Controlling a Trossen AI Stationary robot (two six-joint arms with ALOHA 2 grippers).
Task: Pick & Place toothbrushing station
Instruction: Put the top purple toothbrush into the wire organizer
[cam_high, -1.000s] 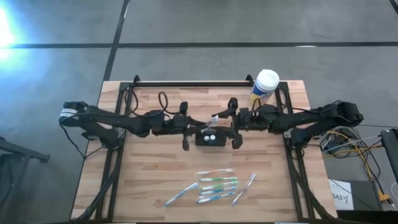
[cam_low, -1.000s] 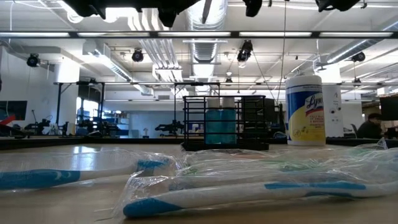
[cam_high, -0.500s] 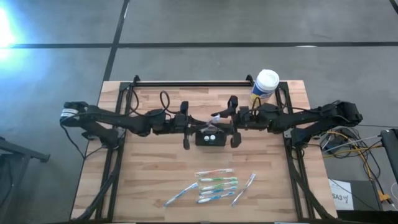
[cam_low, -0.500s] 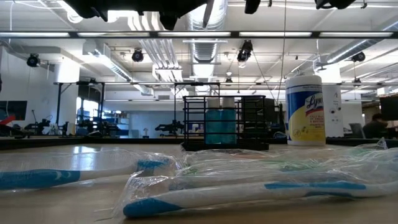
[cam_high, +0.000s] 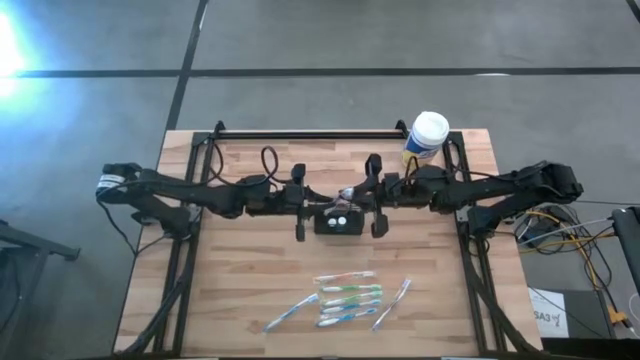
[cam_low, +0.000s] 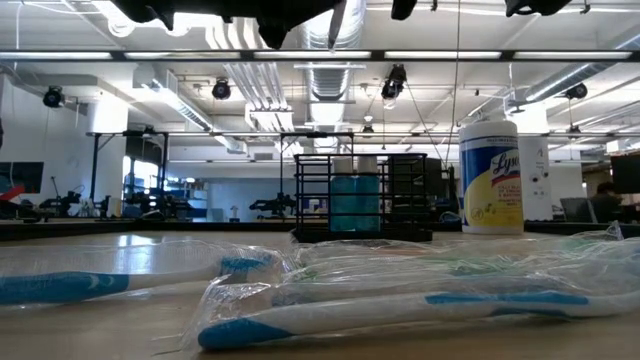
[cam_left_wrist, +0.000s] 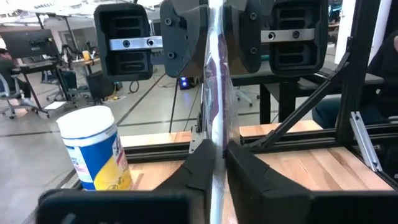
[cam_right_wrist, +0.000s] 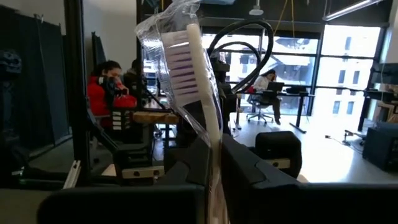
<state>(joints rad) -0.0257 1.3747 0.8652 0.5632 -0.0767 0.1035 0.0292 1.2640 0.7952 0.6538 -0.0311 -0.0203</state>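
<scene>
Toothbrushing station (cam_high: 338, 221) sits between both pincers, wrapped toothbrush (cam_right_wrist: 196, 81) pinched

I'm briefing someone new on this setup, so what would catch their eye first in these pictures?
Both arms meet above the middle of the table, the left gripper and right gripper both on the same wrapped toothbrush held over the black mesh caddy. More wrapped toothbrushes lie in a loose row near the front edge, and a yellow wipes canister stands at the back right corner.
</scene>
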